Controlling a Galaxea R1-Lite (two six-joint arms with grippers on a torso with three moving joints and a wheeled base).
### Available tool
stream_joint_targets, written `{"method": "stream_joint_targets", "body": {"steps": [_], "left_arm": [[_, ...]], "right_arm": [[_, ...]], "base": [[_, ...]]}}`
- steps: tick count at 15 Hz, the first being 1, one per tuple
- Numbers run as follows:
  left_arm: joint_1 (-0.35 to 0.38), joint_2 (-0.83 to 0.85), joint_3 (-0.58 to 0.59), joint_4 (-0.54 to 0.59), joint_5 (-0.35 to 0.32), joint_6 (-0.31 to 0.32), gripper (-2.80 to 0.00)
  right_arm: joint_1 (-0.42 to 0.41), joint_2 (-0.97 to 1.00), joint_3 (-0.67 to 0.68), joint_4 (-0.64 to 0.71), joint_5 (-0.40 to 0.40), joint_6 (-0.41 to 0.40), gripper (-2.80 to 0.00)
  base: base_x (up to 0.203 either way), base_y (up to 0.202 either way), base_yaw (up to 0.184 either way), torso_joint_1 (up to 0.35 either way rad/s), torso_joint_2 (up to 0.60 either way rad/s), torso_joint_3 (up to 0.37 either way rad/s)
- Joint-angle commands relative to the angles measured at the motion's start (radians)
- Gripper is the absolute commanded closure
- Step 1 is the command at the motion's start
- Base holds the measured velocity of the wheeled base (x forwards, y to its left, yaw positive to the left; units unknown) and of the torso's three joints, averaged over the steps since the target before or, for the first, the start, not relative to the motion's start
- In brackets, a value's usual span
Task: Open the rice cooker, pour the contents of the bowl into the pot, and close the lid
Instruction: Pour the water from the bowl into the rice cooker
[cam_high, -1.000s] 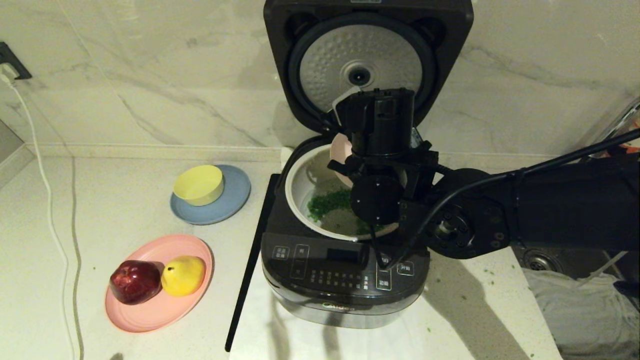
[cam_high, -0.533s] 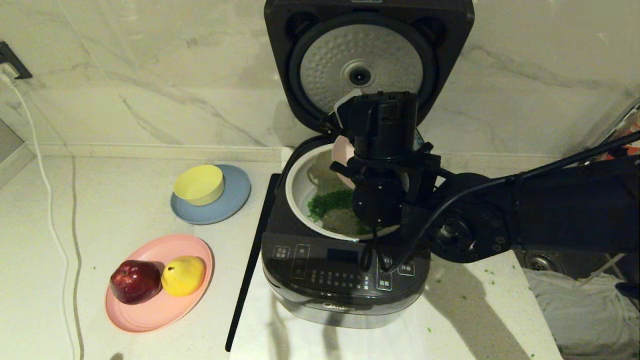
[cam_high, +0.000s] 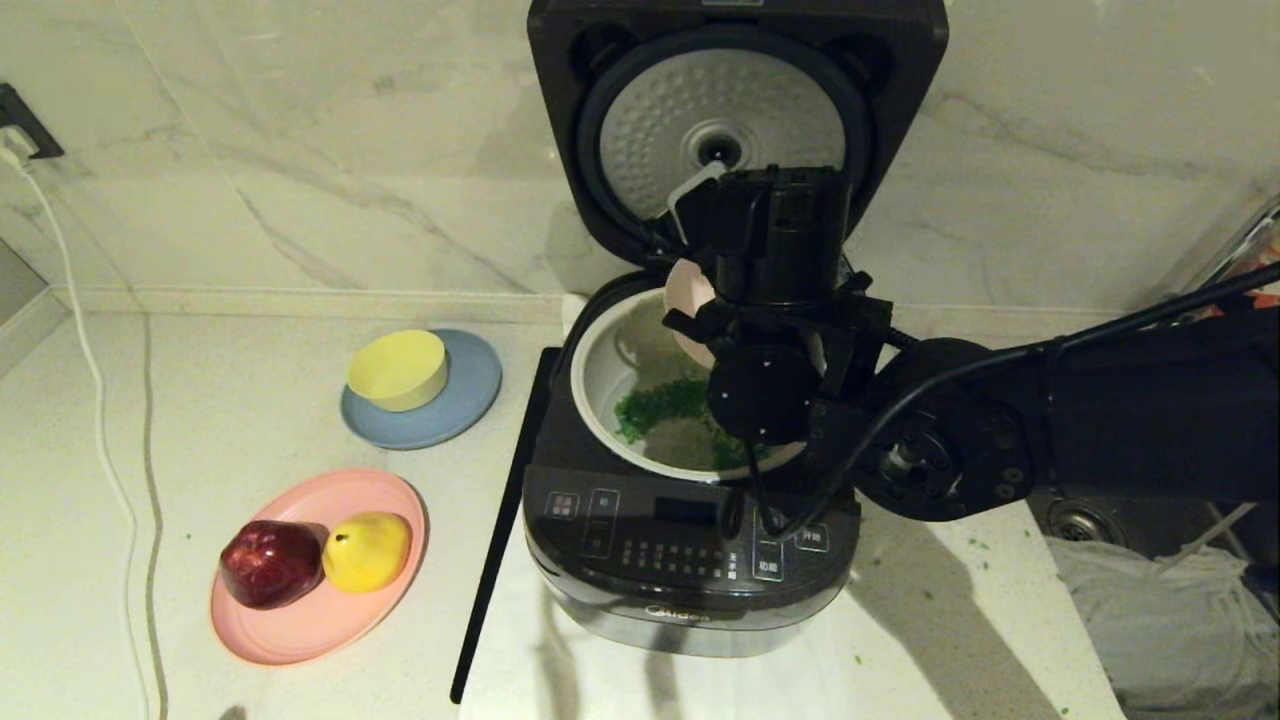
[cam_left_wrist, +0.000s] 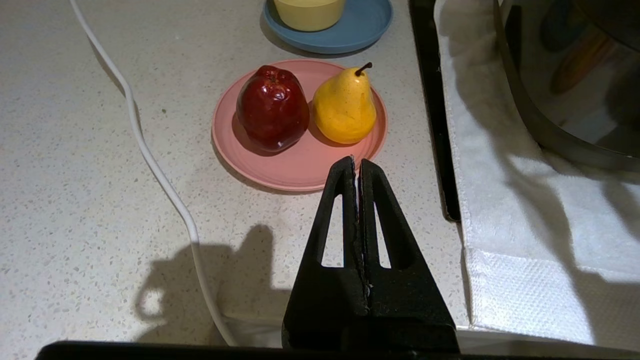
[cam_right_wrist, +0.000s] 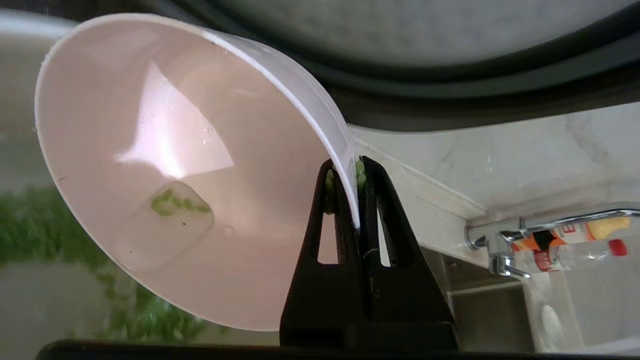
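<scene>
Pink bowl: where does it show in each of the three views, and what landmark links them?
Head view: the pink bowl is tipped over the pot, mostly hidden behind the right gripper.
Left wrist view: not in it.
Right wrist view: the bowl fills the left half, its rim pinched between the fingers.
Shared landmark: the green bits in the pot, blurred behind the bowl in the right wrist view.

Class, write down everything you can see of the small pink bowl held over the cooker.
The bowl is small, round, pale pink, smooth and glossy like plastic. It is tipped on its side above the open pot, its mouth facing the greens already lying there. A few green bits cling inside its base. The right gripper pinches its rim, one finger inside and one outside.
</scene>
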Motion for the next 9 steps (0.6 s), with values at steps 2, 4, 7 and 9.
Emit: {"method": "stream_joint_targets", "body": {"steps": [2,4,7,9], "left_arm": [[0.000,-0.001,0.008,0.000,0.000,0.000,0.00],[0.000,-0.001,0.008,0.000,0.000,0.000,0.00],[0.000,-0.001,0.008,0.000,0.000,0.000,0.00],[0.000,-0.001,0.008,0.000,0.000,0.000,0.00]], "right_arm": [[-0.005,0.017,0.003,-0.175,0.037,-0.016,0.00],[-0.007,0.042,0.031,-0.400,0.091,-0.069,0.00],[-0.016,0.104,0.087,-0.774,0.179,-0.219,0.00],[-0.019,0.143,0.142,-0.909,0.219,-0.279,0.00]], "base": [[0.000,0.000,0.000,0.000,0.00,0.000],[0.000,0.000,0.000,0.000,0.00,0.000],[0.000,0.000,0.000,0.000,0.00,0.000],[0.000,0.000,0.000,0.000,0.00,0.000]]}}
